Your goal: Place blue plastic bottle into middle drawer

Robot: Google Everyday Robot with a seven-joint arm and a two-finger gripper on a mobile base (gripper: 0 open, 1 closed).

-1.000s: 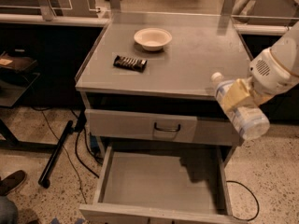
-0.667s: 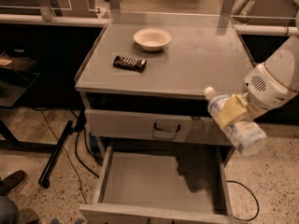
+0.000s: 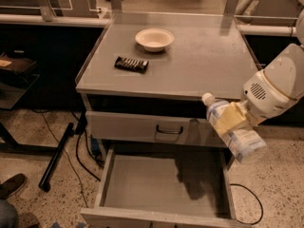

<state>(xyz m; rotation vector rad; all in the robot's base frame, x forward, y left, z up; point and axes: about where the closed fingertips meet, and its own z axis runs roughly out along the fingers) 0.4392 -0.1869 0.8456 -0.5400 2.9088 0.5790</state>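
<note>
The gripper [image 3: 231,119] sits at the right of the view, in front of the cabinet's right front corner and slightly above the level of the tabletop [image 3: 204,65]. Its yellowish fingers [image 3: 233,117] are closed across the body of the blue plastic bottle [image 3: 241,140], which is held clear of every surface. The bottle is tilted: the white cap points up and to the left, close to the tabletop's front edge, and the base points down and to the right. The white rounded arm housing [image 3: 280,87] extends from the gripper up and to the right, out of the view. The middle drawer [image 3: 156,182] is pulled fully open below and to the left of the bottle; its flat grey floor is bare, with a dark shadow on the right part. In the view, the bottle's base lies above and slightly outside the drawer's right wall, not inside the drawer. Above the open drawer, 1 closed upper drawer [image 3: 128,127] shows a dark curved handle [image 3: 169,129]. On the tabletop, 1 pale bowl [image 3: 154,39] stands near the back, and 1 dark snack bar [image 3: 131,64] lies in front of it to the left, apart from it. A shoe [image 3: 11,185] shows on the speckled floor at lower left.
</note>
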